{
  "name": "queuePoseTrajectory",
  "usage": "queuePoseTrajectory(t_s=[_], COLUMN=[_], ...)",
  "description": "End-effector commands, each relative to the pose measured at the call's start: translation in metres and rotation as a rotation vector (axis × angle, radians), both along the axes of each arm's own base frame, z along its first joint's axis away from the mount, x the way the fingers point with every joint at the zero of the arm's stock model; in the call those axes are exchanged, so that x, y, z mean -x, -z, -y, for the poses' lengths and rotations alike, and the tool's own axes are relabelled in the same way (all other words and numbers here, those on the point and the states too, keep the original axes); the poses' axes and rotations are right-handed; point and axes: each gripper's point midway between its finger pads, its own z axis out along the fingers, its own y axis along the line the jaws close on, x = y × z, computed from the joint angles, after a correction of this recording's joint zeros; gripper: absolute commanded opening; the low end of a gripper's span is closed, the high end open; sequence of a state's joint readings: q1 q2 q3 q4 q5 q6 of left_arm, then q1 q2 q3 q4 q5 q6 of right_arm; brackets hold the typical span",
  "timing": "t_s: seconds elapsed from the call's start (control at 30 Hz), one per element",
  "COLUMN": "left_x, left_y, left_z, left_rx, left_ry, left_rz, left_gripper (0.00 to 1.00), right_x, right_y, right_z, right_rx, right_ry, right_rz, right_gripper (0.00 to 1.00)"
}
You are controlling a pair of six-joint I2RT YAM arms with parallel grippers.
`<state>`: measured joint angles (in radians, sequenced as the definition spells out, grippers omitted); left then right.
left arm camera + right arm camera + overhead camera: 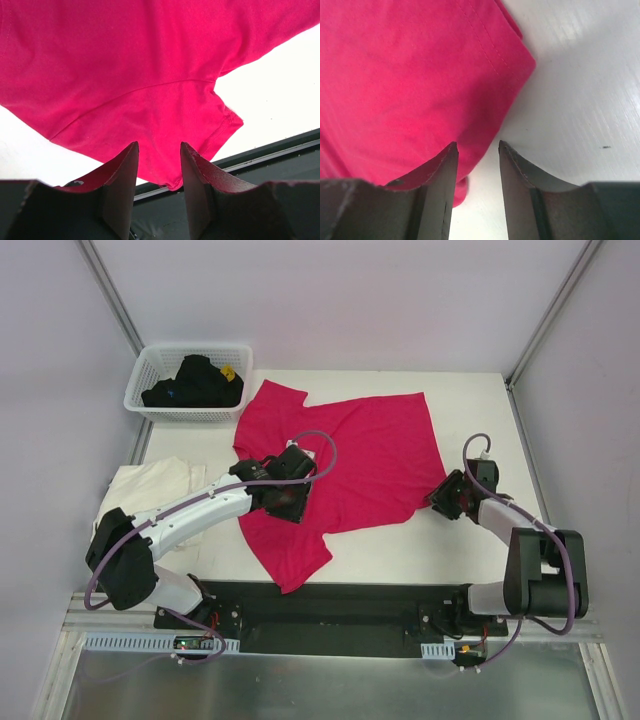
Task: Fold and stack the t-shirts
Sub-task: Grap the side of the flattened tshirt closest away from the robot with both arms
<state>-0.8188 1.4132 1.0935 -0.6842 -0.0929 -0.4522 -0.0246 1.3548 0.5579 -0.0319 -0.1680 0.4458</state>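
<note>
The magenta-red t-shirt [370, 455] lies spread across the middle of the table, one sleeve toward the basket and one toward the near edge. My left gripper [290, 510] hovers over its near-left part. In the left wrist view this gripper [159, 147] stands open, and the near sleeve [200, 130] shows beyond the tips, unpinched. My right gripper [440, 497] sits at the shirt's near-right corner. It is also open [477, 145], with the hem edge [485, 120] by its left finger and bare table under the right one. The cream-white t-shirt [150, 485] lies folded at the left edge, partly under the left arm.
A white lattice basket [150, 365] at the back left holds dark clothes [195, 382]. Bare white table [470, 420] shows right of the shirt. The black base rail [340, 605] runs along the near edge. Walls close in the left and right sides.
</note>
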Motion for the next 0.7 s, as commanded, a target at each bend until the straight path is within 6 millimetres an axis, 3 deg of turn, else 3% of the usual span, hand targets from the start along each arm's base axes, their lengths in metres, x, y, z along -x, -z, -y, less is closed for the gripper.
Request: queuePoseTrajectory(t_s=[0.0,0.3,0.53,0.67], left_x=[-0.001,-0.003,-0.004,-0.004], left_y=[-0.010,-0.007,-0.004,-0.002], left_z=[-0.004,-0.003,-0.002,-0.003], left_rx=[-0.015,-0.026,-0.034,-0.041], left_ry=[0.015,0.019,0.024,0.029], left_rz=[0.039,0.033,0.027,0.023], left_gripper=[0.38,0.38,0.38,0.38], right_x=[-0.013,-0.020,-0.024,-0.025], right_y=[0.000,0.008,0.002,-0.004], right_z=[0.006,0.004,0.003,0.002], right_rx=[0.016,0.001,-0.009,-0.015], right_ry=[0.024,0.026,0.030,0.031], right_rz=[0.013,0.010,0.030,0.042], right_gripper=[0.41,0.32,0.06,0.01])
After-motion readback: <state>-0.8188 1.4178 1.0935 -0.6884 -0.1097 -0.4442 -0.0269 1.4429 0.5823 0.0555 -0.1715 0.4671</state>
